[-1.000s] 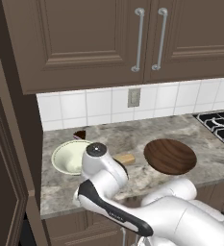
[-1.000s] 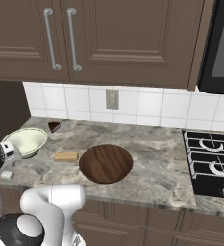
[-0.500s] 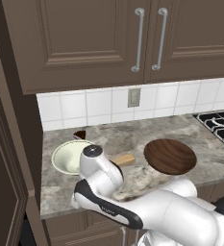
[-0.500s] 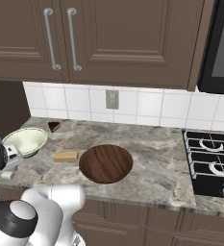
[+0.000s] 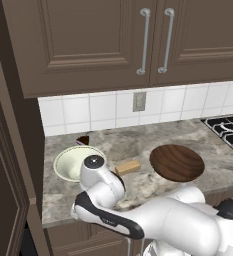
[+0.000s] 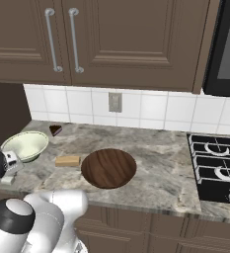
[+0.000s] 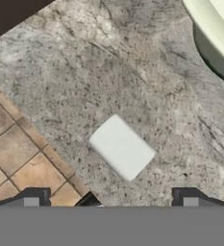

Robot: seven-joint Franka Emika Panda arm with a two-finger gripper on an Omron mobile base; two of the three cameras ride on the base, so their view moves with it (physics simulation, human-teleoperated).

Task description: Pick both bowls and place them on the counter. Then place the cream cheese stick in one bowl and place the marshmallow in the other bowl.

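My gripper (image 7: 111,199) is open and hovers just above the marshmallow (image 7: 121,147), a small white piece lying on the counter (image 7: 84,72) close to its front edge. Nothing sits between the fingertips (image 7: 34,198). The cream bowl (image 7: 214,29) (image 5: 70,161) (image 6: 25,144) stands on the counter right beside this spot. On the same counter (image 5: 128,142) (image 6: 156,158) the dark wooden bowl (image 5: 177,162) (image 6: 108,168) rests further right. The tan cream cheese stick (image 5: 127,167) (image 6: 67,161) lies between the two bowls. Both bowls look empty.
A dark cake slice (image 5: 82,140) (image 6: 56,130) lies by the tiled wall behind the cream bowl. A stove (image 5: 228,127) (image 6: 217,165) bounds the counter on the right. Floor tiles (image 7: 12,153) show past the counter's front edge. A tall cabinet side (image 5: 13,150) stands left.
The arm has sunk a little lower over the front left part of the counter. The bowls, the stick and the cake slice have stayed put.
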